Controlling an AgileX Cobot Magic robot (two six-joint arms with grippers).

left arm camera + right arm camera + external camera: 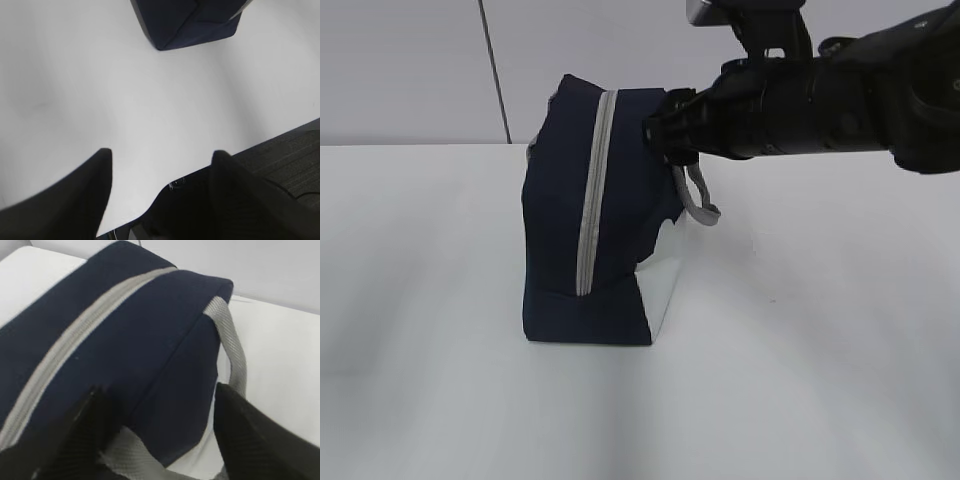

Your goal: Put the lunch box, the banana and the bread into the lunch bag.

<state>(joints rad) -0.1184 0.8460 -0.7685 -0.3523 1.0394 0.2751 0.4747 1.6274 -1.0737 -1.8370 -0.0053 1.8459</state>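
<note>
The right gripper [160,432] has its two dark fingers [75,440] spread wide apart. Between them sit a corner of the lunch bag [125,340] and its grey strap [230,340]. A second bit of grey strap lies just under the fingers. They are close to the cloth, but I cannot tell if they touch it, and they are not squeezing anything.

The left gripper [160,192] has its fingers [75,200] spread wide too. It holds nothing. It hangs over the bare white tabletop [100,75], near the edge, well apart from the bag.

From the side, the right arm [820,95] reaches in from the right and meets the top of the lunch bag [585,220]. The bag stands tall in the middle of the tabletop [420,300]. Its grey zipper [592,190] runs down the side and looks shut.

The lunch box, the banana and the bread are nowhere to be seen. I cannot tell if they are inside the bag or just out of view.

I think the step now is handling the bag itself, by its strap or top end. Next, the right fingers need to stay open and back away from the bag. They should pull clear without grabbing, because the soft bag could tip or slide.
</note>
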